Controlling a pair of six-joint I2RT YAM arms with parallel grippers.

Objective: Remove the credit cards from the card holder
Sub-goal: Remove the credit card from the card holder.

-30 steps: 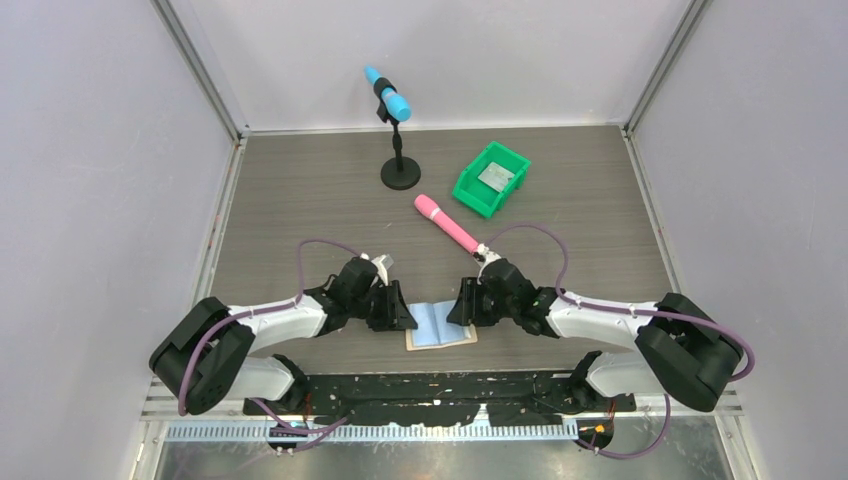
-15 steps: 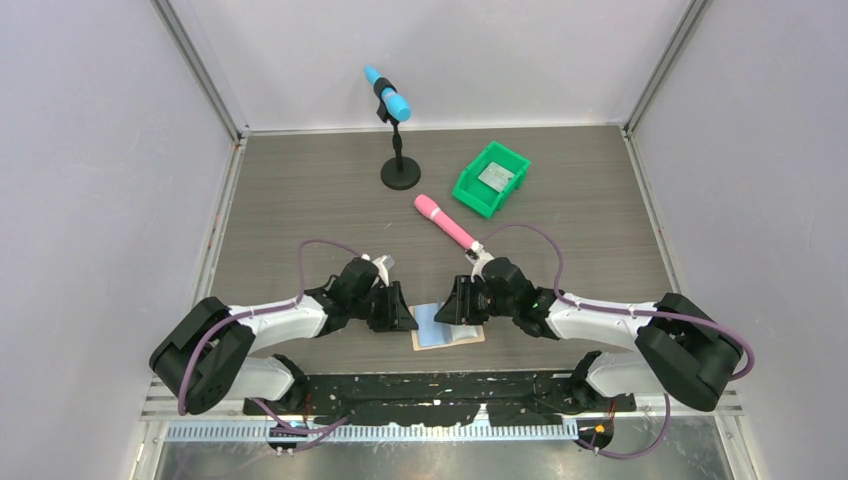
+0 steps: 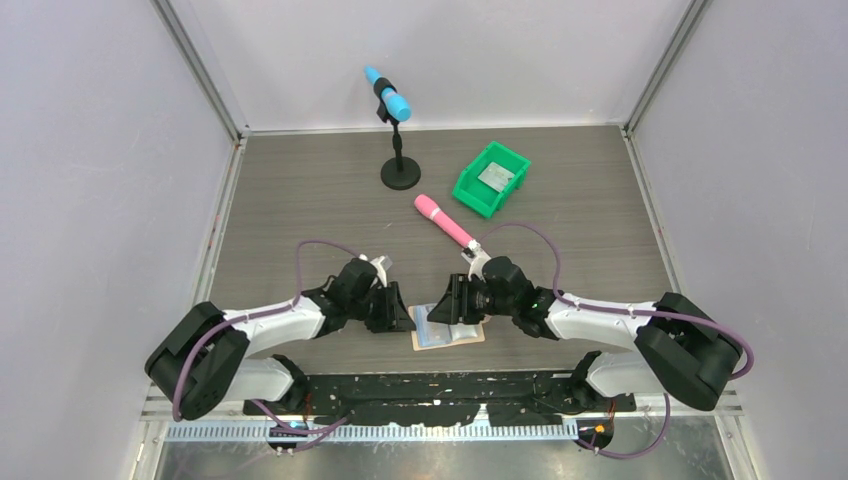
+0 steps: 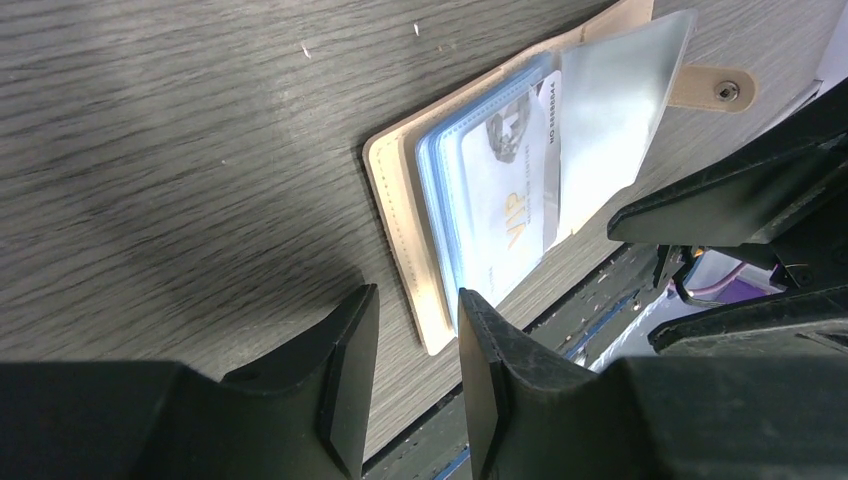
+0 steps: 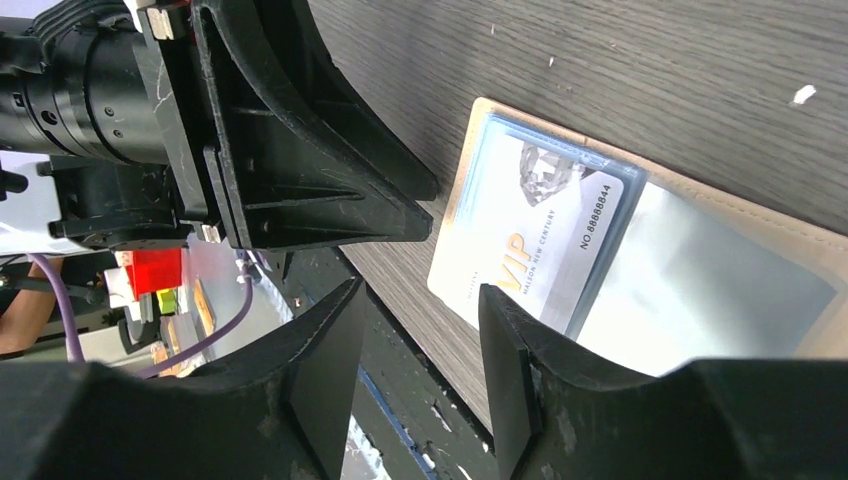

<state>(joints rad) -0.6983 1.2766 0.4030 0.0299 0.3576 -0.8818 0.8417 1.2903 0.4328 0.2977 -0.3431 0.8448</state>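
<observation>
Tan flat rectangular card holder (image 3: 447, 335) laid open at near edge of grey wood-grain table (image 3: 300, 200) | pale silvery-grey VIP card (image 4: 510, 190) seen inside its clear sleeves | left gripper (image 4: 415, 305) spread, nothing pinched, at holder's edge | right gripper (image 5: 420, 295) spread, held over card

My worktop (image 3: 300, 200) is dark grey wood-grain, boxed in by plain pale lilac walls: one at the back (image 3: 430, 50), one left (image 3: 90, 180), one right (image 3: 760, 180). Metal posts (image 3: 200, 70) rise at the back corners. The light is soft and even, and shadows are faint.
</observation>
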